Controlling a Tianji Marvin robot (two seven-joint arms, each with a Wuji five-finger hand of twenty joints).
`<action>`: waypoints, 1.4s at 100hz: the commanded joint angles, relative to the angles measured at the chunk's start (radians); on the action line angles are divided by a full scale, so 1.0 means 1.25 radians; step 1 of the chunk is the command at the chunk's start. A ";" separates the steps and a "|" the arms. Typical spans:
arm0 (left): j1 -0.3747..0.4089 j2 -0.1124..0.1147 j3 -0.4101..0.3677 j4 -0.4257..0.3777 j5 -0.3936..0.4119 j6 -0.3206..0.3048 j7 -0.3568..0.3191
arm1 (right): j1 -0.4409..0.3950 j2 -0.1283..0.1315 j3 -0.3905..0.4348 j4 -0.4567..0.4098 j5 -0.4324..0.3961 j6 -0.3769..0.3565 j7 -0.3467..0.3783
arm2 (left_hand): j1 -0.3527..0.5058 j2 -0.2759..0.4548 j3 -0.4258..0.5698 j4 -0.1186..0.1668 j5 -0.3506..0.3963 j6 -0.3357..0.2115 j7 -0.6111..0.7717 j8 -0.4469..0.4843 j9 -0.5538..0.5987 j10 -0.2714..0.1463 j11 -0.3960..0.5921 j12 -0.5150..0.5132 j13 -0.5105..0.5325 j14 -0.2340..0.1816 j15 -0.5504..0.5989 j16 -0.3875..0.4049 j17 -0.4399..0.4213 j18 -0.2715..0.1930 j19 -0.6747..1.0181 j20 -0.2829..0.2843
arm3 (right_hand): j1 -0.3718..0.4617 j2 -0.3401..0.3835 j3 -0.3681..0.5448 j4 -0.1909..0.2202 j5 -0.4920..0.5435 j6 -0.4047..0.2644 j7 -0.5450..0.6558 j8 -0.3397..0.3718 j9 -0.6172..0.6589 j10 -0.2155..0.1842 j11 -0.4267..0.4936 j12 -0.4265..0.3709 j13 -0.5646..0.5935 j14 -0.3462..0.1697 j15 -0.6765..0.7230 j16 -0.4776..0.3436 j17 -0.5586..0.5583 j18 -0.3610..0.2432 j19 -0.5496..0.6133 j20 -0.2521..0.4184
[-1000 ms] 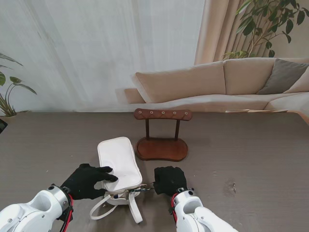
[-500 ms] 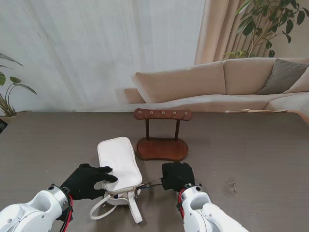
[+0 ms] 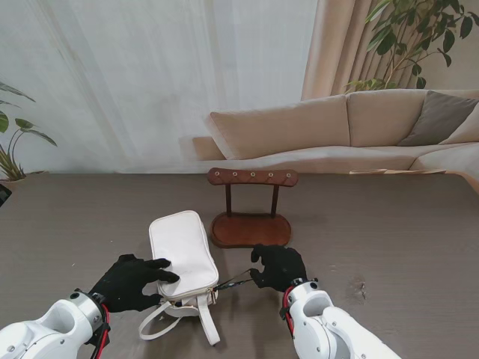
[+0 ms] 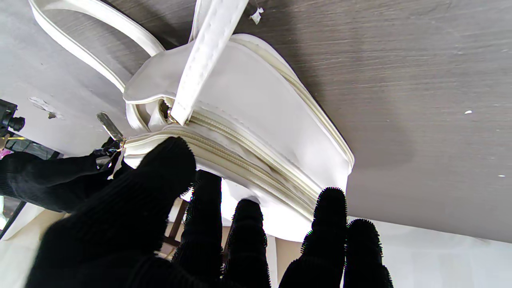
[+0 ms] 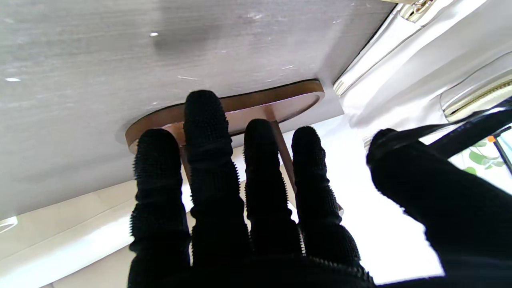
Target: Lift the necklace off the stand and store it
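Observation:
The wooden T-shaped stand (image 3: 251,230) stands mid-table with nothing hanging from its bar (image 3: 252,176); its base (image 5: 280,106) shows beyond my right fingers. A white bag (image 3: 183,250) lies flat to its left, zip end towards me. My left hand (image 3: 133,280) rests open on the bag (image 4: 248,104), thumb on the zip edge and fingers over its top face. My right hand (image 3: 278,267) sits right of the bag's near end, fingers opening, with a thin dark strand (image 3: 233,280) caught on the thumb that runs taut to the zip end. I cannot tell what the strand (image 5: 464,130) is. No necklace is otherwise visible.
The bag's white straps (image 3: 168,325) loop on the table nearest to me, between my arms. A metal tab (image 4: 107,125) hangs at the zip end. Grey table (image 3: 397,247) stretches to the right. A beige sofa (image 3: 344,127) and plants stand beyond the far edge.
My right hand has moved right and slightly farther from me, drawing the dark strand out from the bag's zip end. The bag has shifted a little; my left hand stays on it.

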 commanded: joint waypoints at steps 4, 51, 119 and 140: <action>0.012 -0.003 0.000 0.027 0.001 0.001 -0.013 | -0.006 0.011 0.016 -0.005 -0.007 -0.010 0.019 | -0.024 0.013 0.013 0.014 0.042 0.073 0.075 0.039 0.105 0.182 0.151 0.041 -0.027 0.016 -0.006 0.001 -0.006 -0.004 -0.031 0.006 | -0.014 0.039 -0.025 0.073 -0.055 0.005 -0.034 0.011 -0.085 0.019 -0.023 -0.031 -0.080 0.027 -0.056 -0.028 -0.125 0.005 -0.056 -0.030; -0.009 -0.013 0.003 0.020 -0.046 -0.014 0.046 | 0.005 0.040 0.066 -0.013 0.001 -0.137 0.149 | -0.050 0.021 -0.021 0.014 -0.038 0.073 0.031 -0.003 0.039 0.179 0.125 0.009 -0.064 0.025 -0.036 -0.126 0.010 0.008 -0.100 0.001 | -0.054 -0.062 -0.248 0.023 -0.259 -0.029 -0.173 -0.072 -0.388 0.030 -0.143 -0.168 -0.394 0.054 -0.298 -0.163 -0.299 0.017 -0.342 -0.041; -0.074 -0.034 0.048 0.051 -0.124 -0.036 0.165 | -0.033 0.036 0.166 -0.042 0.088 -0.302 0.153 | -0.049 0.027 -0.045 0.014 -0.063 0.109 0.021 -0.007 0.018 0.179 0.121 -0.009 -0.084 0.030 -0.047 -0.189 0.039 0.014 -0.219 0.033 | -0.065 -0.053 -0.256 -0.003 -0.212 -0.059 -0.184 -0.071 -0.365 0.013 -0.142 -0.195 -0.391 0.040 -0.328 -0.181 -0.257 0.019 -0.522 0.102; -0.077 -0.044 0.071 0.063 -0.166 -0.036 0.209 | -0.055 0.028 0.202 -0.029 0.113 -0.374 0.110 | -0.057 0.038 -0.095 0.018 -0.102 0.129 -0.002 -0.005 -0.026 0.188 0.106 -0.024 -0.118 0.030 -0.070 -0.279 0.019 0.005 -0.247 0.032 | -0.037 -0.020 -0.288 0.017 -0.129 -0.089 -0.155 -0.054 -0.264 -0.016 -0.130 -0.177 -0.325 0.024 -0.299 -0.166 -0.212 0.013 -0.493 0.110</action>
